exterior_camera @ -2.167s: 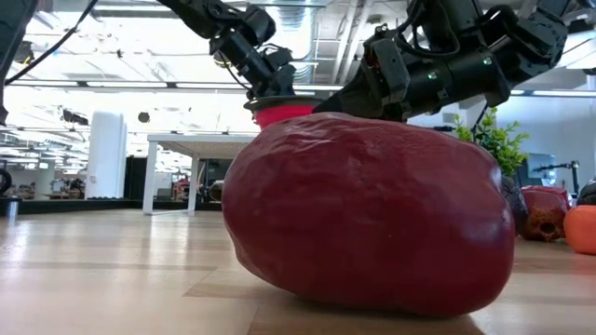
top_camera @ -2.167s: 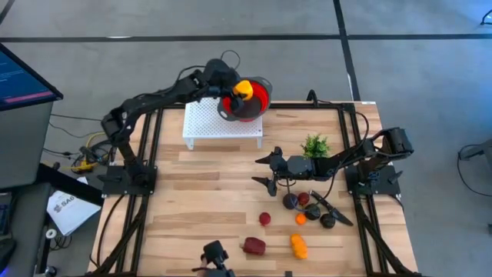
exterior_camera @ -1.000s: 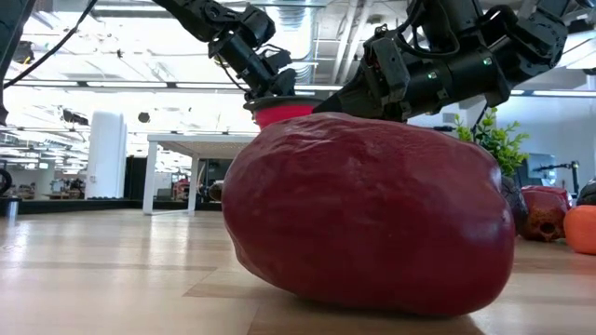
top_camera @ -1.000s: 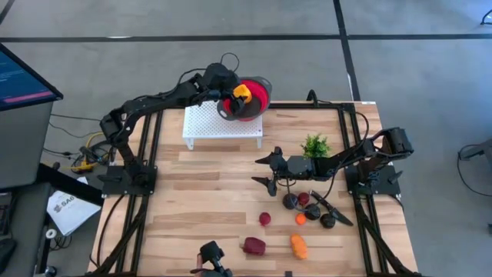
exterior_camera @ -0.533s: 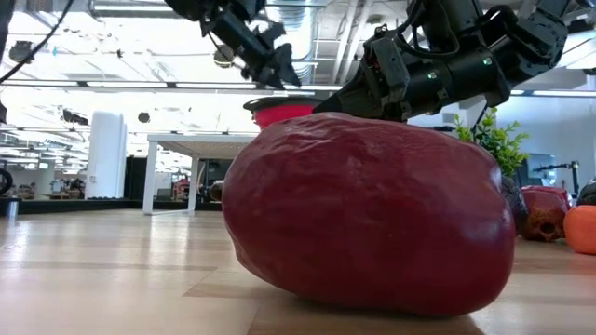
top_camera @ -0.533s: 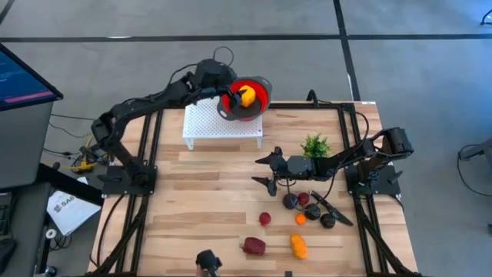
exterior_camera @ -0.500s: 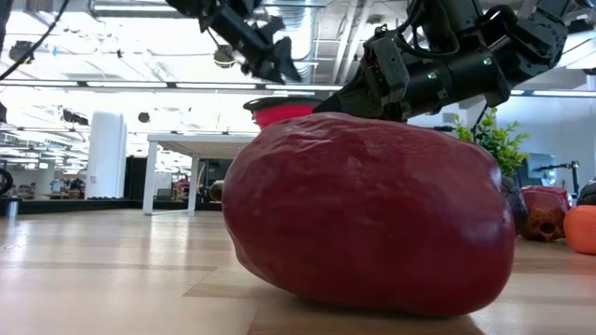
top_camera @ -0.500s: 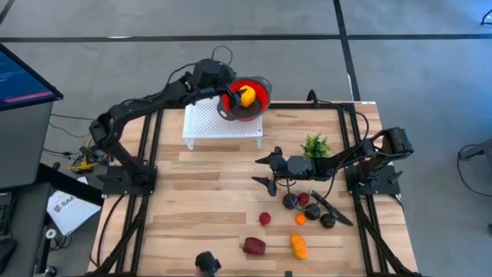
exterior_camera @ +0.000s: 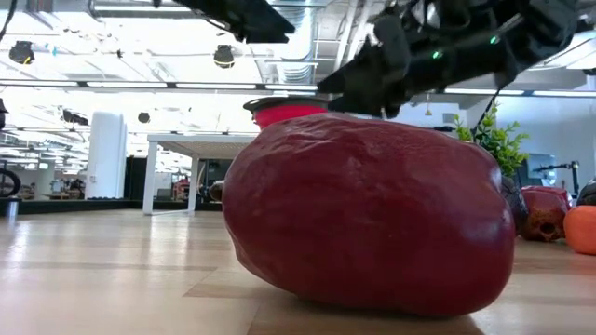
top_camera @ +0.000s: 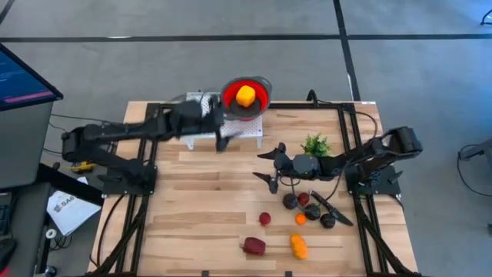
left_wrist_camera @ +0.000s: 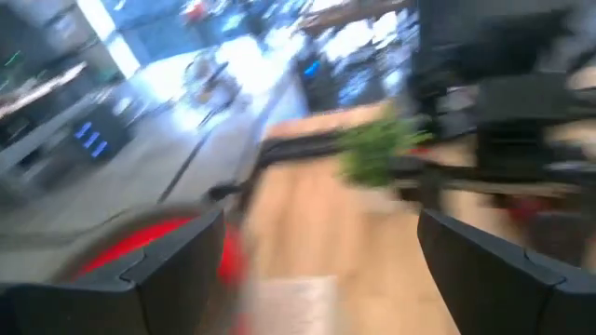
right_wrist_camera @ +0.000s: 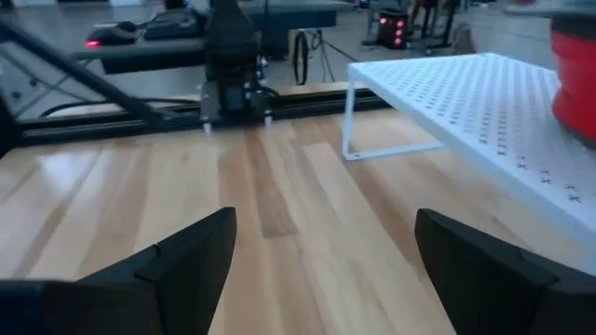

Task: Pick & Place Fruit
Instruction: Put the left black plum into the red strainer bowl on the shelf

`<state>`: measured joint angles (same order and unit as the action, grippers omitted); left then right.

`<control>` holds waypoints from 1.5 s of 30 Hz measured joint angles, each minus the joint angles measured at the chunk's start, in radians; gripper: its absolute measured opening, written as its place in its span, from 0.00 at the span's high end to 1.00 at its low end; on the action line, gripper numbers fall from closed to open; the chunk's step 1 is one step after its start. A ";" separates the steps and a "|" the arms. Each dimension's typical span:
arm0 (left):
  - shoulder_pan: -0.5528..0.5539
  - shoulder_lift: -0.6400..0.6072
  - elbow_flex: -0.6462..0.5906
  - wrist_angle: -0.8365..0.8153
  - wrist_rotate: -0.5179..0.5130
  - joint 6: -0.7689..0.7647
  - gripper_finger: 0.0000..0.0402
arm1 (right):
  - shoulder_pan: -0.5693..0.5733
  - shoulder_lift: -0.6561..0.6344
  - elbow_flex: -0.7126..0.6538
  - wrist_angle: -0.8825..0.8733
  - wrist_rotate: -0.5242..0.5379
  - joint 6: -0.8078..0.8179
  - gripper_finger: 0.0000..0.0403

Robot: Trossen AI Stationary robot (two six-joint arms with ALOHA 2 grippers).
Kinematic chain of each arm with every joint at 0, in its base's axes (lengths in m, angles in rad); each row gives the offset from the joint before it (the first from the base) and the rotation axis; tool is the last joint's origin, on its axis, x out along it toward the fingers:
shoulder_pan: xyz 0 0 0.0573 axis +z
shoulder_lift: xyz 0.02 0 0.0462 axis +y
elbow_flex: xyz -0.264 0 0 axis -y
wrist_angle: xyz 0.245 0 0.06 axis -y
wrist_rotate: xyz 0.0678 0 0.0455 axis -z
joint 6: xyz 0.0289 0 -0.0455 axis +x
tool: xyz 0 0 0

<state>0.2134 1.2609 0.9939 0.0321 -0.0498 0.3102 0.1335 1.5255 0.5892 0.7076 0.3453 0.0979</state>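
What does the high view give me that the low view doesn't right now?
Only high: the yellow fruit lying in the red bowl, the open left gripper empty over the white rack, and the open right gripper mid-table.
Only low: a close look at the maroon fruit, which blocks much of the table.
Both: bowl, maroon fruit, green plant.

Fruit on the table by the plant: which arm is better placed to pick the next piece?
Right, probably. The right gripper hangs open just beside the cluster of fruit, while the left gripper, also open, is over by the white rack and the red bowl, farther away.
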 joint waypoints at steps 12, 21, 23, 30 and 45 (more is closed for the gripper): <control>-0.354 -0.004 -0.425 0.537 -0.123 -0.222 0.14 | 0.200 -0.237 0.204 -1.016 -0.093 0.373 0.20; -0.469 0.077 -0.483 0.556 -0.308 -0.395 0.14 | 0.321 -0.015 0.204 -1.108 -0.068 0.681 0.20; -0.489 0.089 -0.482 0.551 -0.307 -0.417 0.14 | 0.333 0.031 0.204 -1.114 -0.057 0.719 0.20; -0.548 0.091 -0.482 0.566 -0.324 -0.443 0.14 | 0.367 0.142 0.205 -1.123 -0.038 0.822 0.21; -0.549 0.090 -0.494 0.571 -0.539 -0.277 0.14 | 0.309 0.095 0.203 -0.892 -0.023 0.749 0.38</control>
<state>-0.3353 1.3510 0.5003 0.6033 -0.5886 0.0330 0.4428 1.6205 0.7925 -0.1845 0.3221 0.8473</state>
